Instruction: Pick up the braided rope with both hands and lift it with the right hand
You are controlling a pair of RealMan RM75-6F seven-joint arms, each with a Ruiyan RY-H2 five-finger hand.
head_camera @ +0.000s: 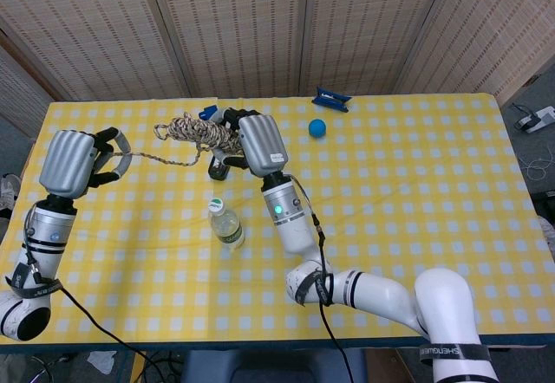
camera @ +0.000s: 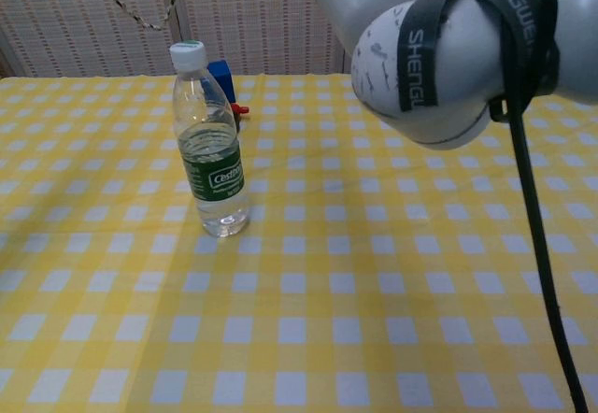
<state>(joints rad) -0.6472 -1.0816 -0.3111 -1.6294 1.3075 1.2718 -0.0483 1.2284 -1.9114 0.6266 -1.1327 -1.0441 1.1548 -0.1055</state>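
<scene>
Clear water bottle (camera: 209, 142), partly full

1. Water bottle (camera: 208, 142): clear plastic, white cap, green label, upright on the desk (camera: 308, 320), left of centre.
2. Desk: covered by a yellow-and-white checked cloth.
3. Blue object (camera: 221, 78): behind the bottle, small red part beside it.
4. Braided rope (camera: 131, 7): thin strand hanging at top left, a thicker piece at the top edge.
5. Robot arm (camera: 448, 49): grey, large, upper right, black cable trailing down.
6. Woven screen panels (camera: 252, 16): backdrop.
</scene>
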